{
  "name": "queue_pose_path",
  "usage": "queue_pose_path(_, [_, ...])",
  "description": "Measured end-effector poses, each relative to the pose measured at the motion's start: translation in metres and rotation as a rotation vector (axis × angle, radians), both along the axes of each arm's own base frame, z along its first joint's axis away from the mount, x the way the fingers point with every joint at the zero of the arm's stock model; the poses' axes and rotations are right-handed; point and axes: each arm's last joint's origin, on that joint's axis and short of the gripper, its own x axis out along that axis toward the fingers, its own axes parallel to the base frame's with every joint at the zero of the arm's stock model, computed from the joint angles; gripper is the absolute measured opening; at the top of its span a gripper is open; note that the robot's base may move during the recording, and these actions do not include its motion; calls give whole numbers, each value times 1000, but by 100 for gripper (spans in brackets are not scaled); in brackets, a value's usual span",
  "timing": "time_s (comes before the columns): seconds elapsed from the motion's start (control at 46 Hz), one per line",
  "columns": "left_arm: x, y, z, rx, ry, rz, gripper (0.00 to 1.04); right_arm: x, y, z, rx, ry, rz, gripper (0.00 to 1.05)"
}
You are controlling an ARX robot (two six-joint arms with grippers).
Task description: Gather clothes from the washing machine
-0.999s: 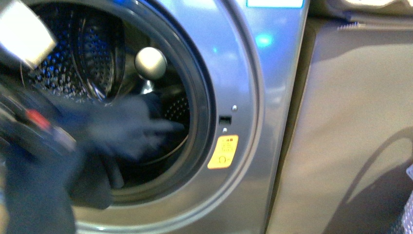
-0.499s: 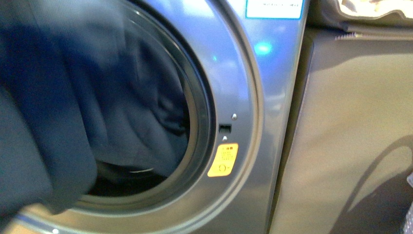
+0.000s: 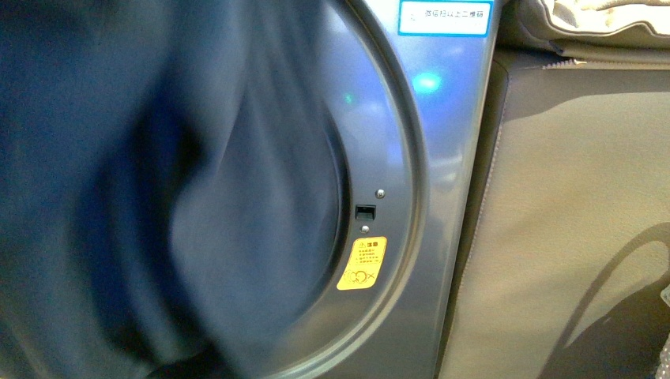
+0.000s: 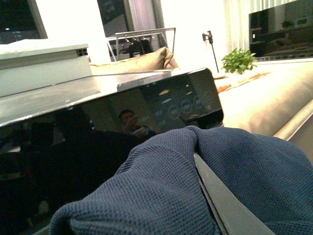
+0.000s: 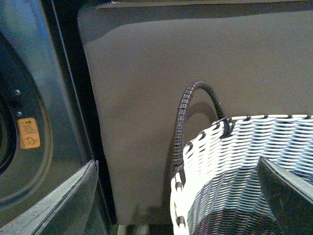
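The clothes (image 3: 150, 189), a dark navy garment, hang close to the front camera and cover the whole round opening of the washing machine (image 3: 442, 158). Only the machine's grey front ring and its yellow sticker (image 3: 363, 264) show. In the left wrist view the knitted navy clothes (image 4: 156, 196) bunch around one grey finger (image 4: 230, 205). My left gripper (image 4: 195, 156) is shut on them, and its other finger is buried in fabric. My right gripper (image 5: 176, 164) is open and holds nothing. It hovers beside the machine (image 5: 34, 88), over a woven basket (image 5: 234, 166).
A flat brown panel (image 3: 569, 221) stands right of the machine, with a pale cushion (image 3: 600, 24) on top. The basket has a dark looped handle (image 5: 188, 117). The left wrist view shows the machine's glossy dark top panel (image 4: 146, 107), a beige sofa (image 4: 264, 98) and a plant (image 4: 238, 60).
The clothes have been pulled out of the drum towards the camera. They now hide the drum and door opening that showed a second ago.
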Motion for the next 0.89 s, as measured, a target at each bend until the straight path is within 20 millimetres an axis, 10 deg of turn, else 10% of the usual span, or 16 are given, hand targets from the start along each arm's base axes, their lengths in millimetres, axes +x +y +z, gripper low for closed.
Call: queue_pose_path(0.89, [47,-130,63,-13,101,-319,12,0,0,0,0,0,0,97])
